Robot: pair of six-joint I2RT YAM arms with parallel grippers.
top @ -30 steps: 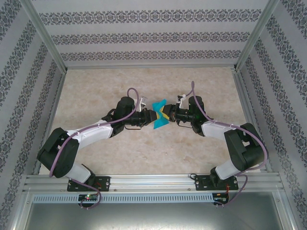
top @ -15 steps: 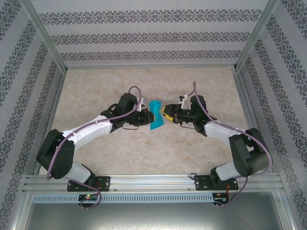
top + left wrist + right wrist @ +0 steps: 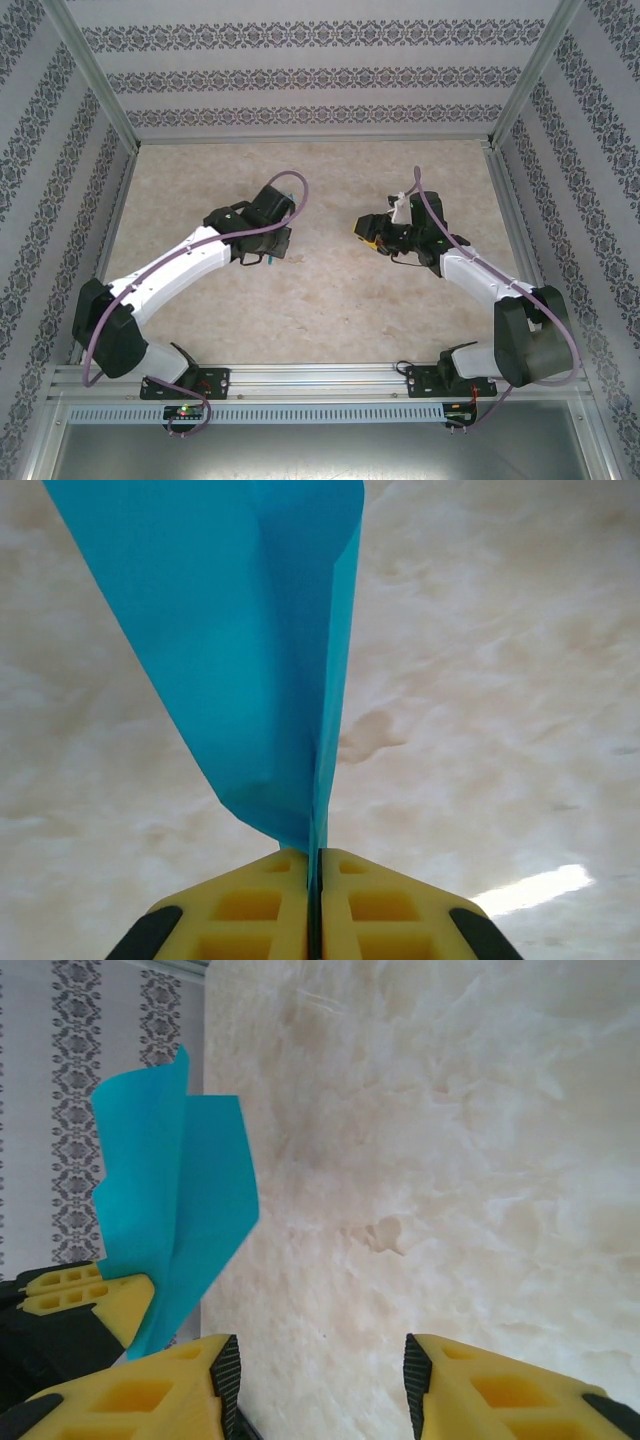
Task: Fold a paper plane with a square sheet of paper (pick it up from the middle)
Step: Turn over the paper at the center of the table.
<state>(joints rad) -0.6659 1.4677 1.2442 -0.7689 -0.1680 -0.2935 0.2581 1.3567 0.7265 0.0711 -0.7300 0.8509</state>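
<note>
The teal-blue sheet of paper (image 3: 250,650) is folded along a crease and is held up above the table. My left gripper (image 3: 314,855) is shut on its lower edge, the yellow jaws pressed flat on the fold. I cannot tell whether it has the full shape of a paper plane. In the right wrist view the paper (image 3: 170,1200) stands at the left, pinched by the left gripper's fingers (image 3: 90,1295). My right gripper (image 3: 320,1370) is open over bare table, apart from the paper. From above, the right gripper (image 3: 362,232) faces the left arm's wrist (image 3: 262,225), which covers the paper.
The beige marbled tabletop (image 3: 320,300) is walled by patterned panels (image 3: 320,80) at the back and sides. An aluminium rail (image 3: 320,378) runs along the near edge at the arm bases. There is free room between the two arms.
My right gripper has opened, let go of the paper and drawn back to the right. The left arm has swung left with the paper, which its wrist now covers from above.
</note>
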